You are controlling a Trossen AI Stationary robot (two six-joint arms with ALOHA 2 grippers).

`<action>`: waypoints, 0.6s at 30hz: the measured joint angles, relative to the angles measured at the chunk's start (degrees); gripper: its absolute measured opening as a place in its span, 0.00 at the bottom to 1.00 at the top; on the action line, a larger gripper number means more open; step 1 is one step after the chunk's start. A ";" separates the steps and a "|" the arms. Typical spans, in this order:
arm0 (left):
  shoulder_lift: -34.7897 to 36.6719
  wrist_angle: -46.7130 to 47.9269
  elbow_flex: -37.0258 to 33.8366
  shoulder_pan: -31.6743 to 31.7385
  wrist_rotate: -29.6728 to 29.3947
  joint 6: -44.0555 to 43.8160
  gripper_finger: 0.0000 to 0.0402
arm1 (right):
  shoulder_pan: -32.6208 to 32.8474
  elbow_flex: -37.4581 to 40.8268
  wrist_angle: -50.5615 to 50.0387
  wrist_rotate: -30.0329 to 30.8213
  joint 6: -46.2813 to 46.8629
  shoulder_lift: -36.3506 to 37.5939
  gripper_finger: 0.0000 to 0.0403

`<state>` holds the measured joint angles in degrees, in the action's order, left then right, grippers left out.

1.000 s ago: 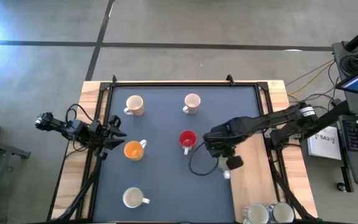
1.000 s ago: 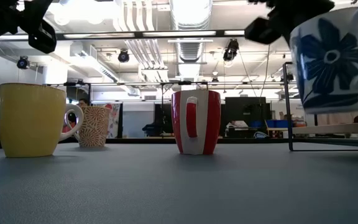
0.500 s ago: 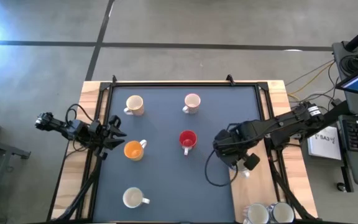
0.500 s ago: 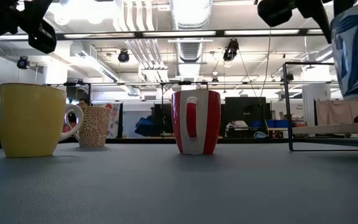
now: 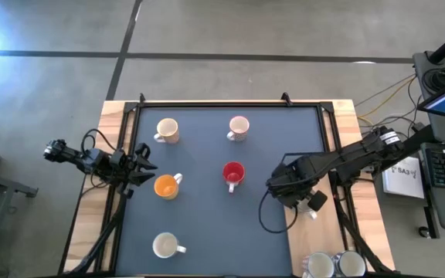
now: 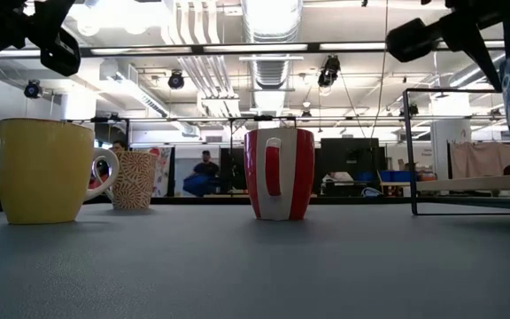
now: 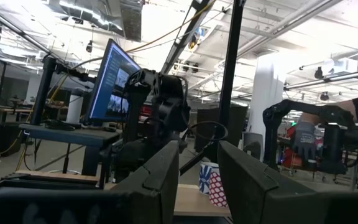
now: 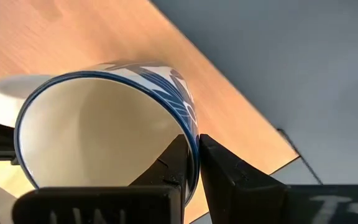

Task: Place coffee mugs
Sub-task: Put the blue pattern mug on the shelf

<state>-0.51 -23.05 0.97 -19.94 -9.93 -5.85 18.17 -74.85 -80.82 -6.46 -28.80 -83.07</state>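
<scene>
Five mugs [image 5: 233, 173] seemingly empty on mat, right gripper [image 8: 194, 163] pinching blue-patterned mug [image 8: 104, 124] rim

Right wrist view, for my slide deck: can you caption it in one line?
Right tool pinches the rim of a blue-patterned mug above the wooden table edge.

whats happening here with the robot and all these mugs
The right gripper pinches the rim of a white ceramic mug with blue flower pattern, over the mat's right edge by the wooden border. The left gripper waits open at the left side. An orange mug, a red mug and three pale mugs already stand on the dark mat.
</scene>
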 joint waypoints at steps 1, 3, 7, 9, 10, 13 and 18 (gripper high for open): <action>0.00 -0.02 0.00 0.00 0.00 -0.01 0.24 | -0.02 0.11 0.00 -0.02 0.70 0.06 0.07; 0.01 0.00 0.00 0.00 0.00 -0.02 0.24 | -0.02 0.13 0.29 0.01 2.62 0.14 0.07; 0.02 0.00 0.00 0.00 0.00 -0.02 0.24 | -0.02 0.13 0.34 0.00 7.36 0.18 0.07; 0.00 -0.02 0.00 0.02 0.00 0.00 0.24 | -0.02 0.12 0.27 0.01 9.42 0.18 0.07; 0.00 0.00 0.00 0.00 0.00 -0.01 0.24 | -0.02 0.11 0.26 0.01 10.30 0.18 0.07; -0.01 -0.02 0.00 0.00 0.00 0.00 0.24 | -0.02 0.11 0.11 0.01 12.83 0.24 0.07; 0.01 -0.02 0.00 0.02 0.00 -0.02 0.24 | 0.09 0.11 -0.08 -0.15 15.42 0.64 0.07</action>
<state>-0.49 -23.07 0.97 -19.93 -9.93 -5.87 18.26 -74.74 -80.89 -6.61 -13.38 -82.43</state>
